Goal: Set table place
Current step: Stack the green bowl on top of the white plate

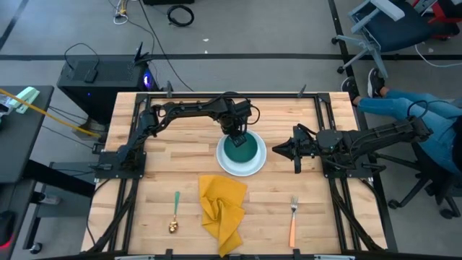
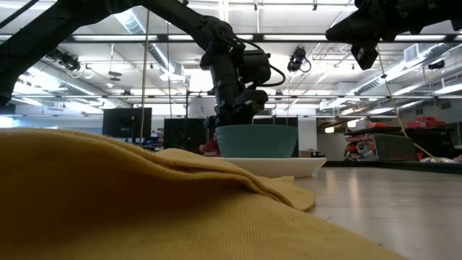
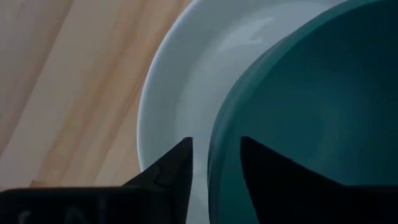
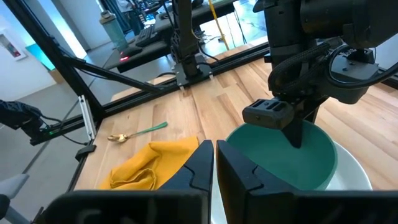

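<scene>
On the light-wood table (image 1: 166,180) a teal bowl (image 1: 242,149) sits inside a white plate (image 1: 254,165) near the middle of the top. The left gripper (image 1: 236,139) hangs over the bowl's rim at about eleven o'clock from the bowl's centre; in the left wrist view its two dark fingers (image 3: 171,168) straddle the rim — one outside over the plate, one inside the bowl — with a narrow gap between them, not yet closed on the bowl's wall. The right gripper (image 1: 278,151) waits at three o'clock of the plate, just beside it, its fingers pressed together as the right wrist view shows. A crumpled yellow napkin (image 1: 222,208) lies at six o'clock of the plate, its upper edge close to the plate's rim. A spoon (image 1: 175,212) with a green handle and gold bowl lies at eight o'clock, well apart from the plate, and a fork (image 1: 293,218) with an orange handle lies at four o'clock.
</scene>
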`<action>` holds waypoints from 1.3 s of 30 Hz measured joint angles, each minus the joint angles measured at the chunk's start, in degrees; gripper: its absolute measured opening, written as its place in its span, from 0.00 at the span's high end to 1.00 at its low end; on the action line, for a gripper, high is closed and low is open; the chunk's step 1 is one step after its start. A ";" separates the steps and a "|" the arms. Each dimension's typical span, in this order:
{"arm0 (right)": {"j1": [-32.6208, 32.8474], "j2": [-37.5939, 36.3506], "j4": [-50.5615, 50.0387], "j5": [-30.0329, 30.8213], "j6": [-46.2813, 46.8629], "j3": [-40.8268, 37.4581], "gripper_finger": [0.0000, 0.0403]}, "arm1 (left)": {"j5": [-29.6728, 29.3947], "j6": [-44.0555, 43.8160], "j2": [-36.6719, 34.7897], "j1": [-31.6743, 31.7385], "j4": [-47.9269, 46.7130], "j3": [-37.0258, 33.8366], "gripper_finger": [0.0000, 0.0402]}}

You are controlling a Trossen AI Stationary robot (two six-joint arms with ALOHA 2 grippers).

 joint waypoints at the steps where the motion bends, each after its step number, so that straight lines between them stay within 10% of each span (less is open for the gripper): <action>1: 0.00 -0.01 0.00 0.00 0.00 0.00 0.93 | 0.00 0.00 0.00 0.00 0.02 0.00 0.63; 27: 0.00 -0.01 -0.41 -1.06 0.00 -0.02 0.93 | -0.16 0.43 -0.44 0.00 -12.82 13.63 0.49; 39: 0.01 0.01 -0.46 -1.29 0.00 -0.02 0.93 | -14.04 0.17 -0.46 -0.44 -36.11 29.82 0.50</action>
